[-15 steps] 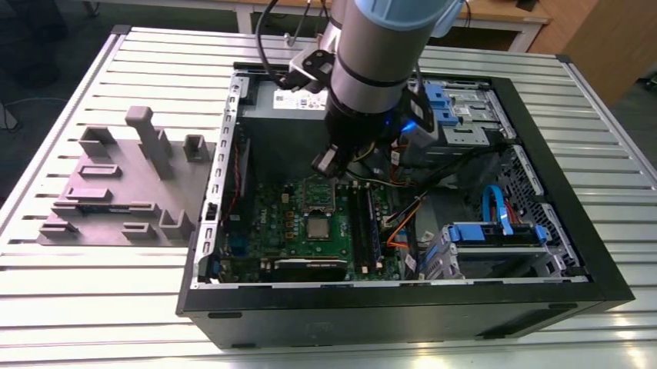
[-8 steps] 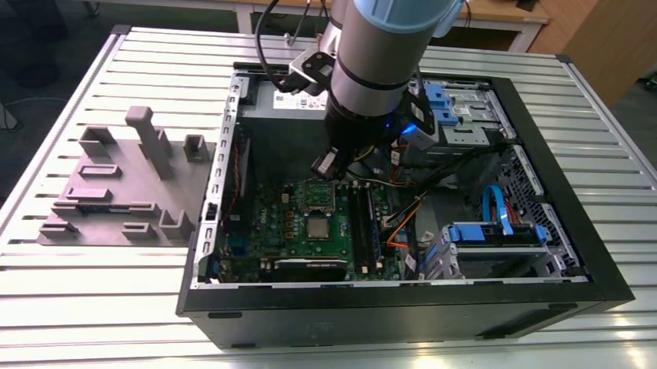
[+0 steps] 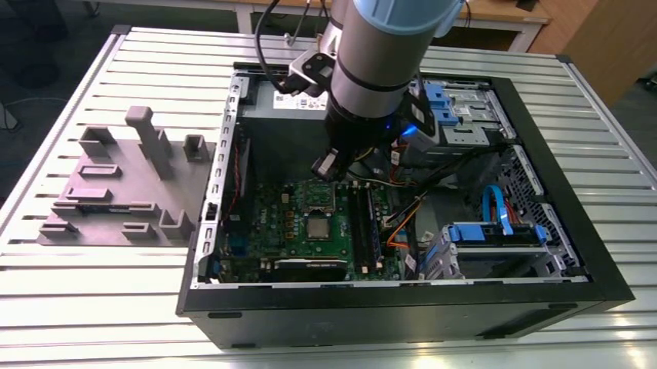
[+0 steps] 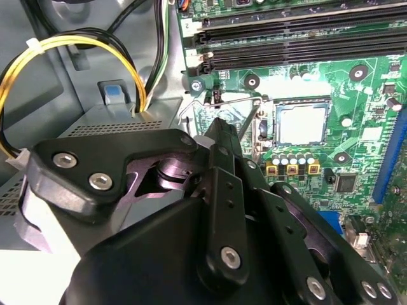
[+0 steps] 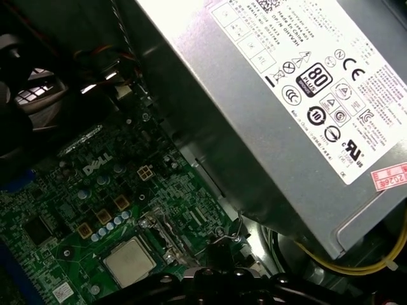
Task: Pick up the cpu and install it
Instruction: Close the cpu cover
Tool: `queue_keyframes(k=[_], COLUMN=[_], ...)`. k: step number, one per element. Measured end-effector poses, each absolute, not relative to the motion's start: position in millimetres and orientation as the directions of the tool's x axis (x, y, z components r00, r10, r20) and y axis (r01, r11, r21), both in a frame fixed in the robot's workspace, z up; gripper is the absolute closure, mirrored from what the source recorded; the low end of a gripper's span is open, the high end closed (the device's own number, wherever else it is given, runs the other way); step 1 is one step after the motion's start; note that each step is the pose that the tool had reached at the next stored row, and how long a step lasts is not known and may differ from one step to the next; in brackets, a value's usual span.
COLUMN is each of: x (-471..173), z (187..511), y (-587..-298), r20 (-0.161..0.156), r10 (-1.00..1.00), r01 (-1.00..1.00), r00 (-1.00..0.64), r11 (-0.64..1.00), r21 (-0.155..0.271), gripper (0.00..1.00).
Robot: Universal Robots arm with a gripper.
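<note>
On the exterior view's left, a grey moulded fixture [image 3: 123, 184] is seen on the slatted counter [image 3: 82, 307]. Beside it, to the right, an open computer case [image 3: 411, 307] is laid, with the green motherboard [image 3: 298, 231] inside. The cpu [image 3: 316, 228] is seated flat in its socket on that board, also seen in both wrist views [image 4: 303, 124] [image 5: 129, 262]. The gripper [image 4: 222, 136] is held above the board, near the socket; its fingers are closed, with nothing between them. The silver power supply [image 5: 286, 95] is seen alongside.
</note>
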State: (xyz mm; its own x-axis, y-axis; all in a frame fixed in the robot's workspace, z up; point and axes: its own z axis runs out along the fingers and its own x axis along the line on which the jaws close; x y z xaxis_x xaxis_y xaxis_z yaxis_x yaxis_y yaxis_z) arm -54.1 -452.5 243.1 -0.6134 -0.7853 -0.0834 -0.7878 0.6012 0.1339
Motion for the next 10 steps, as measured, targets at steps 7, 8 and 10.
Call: queue_keyframes(k=[7,8,10], x=[-54.1,-54.1,-54.1], z=[243.1,243.1,243.2], y=[-455.6,-455.8,-455.9], r20=[-0.083,-0.083,-0.083], r10=[-0.785,-0.785,-0.785], r01=[-0.788,-0.788,-0.788], r00=[-0.614,-0.613,-0.614], r11=[0.601,0.601,0.601], r21=[0.134,0.134,0.133], gripper=[0.89,0.89,0.89])
